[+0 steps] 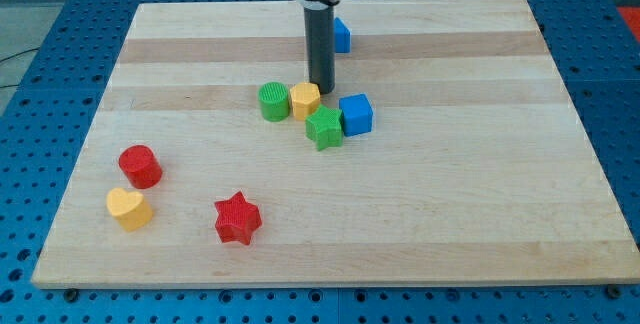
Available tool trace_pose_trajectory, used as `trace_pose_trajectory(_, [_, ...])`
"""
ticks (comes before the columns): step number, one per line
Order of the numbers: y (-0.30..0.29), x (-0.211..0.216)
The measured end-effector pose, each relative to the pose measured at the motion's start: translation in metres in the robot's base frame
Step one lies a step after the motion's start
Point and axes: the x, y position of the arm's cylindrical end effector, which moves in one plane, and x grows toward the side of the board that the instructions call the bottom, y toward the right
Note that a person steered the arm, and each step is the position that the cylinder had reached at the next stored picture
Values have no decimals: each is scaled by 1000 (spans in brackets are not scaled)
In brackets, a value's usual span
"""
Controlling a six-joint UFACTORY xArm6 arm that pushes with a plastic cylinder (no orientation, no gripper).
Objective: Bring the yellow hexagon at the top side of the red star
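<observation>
Right now my tip [322, 90] sits touching the yellow hexagon [305, 99] at its upper-right edge; a bare rod, it has no claw to open or close. That hexagon is wedged between a green cylinder [273, 101] on its left and a green star [324, 127] at its lower right, well up and to the right of the red star [237, 218]

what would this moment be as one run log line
my tip: beside yellow hexagon block, its upper right | red star block: far off, lower left | hexagon not yet above star

Yellow hexagon [305, 99], red star [237, 218], green star [324, 127] w/ ribbed sides, pale striped wood board [480, 194], poss. black rod [320, 49].
</observation>
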Motion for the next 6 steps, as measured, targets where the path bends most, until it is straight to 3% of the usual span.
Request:
trace_pose_trajectory(2, [-87,39])
trace_pose_trajectory(4, [-44,15])
trace_pose_trajectory(6, [-31,83])
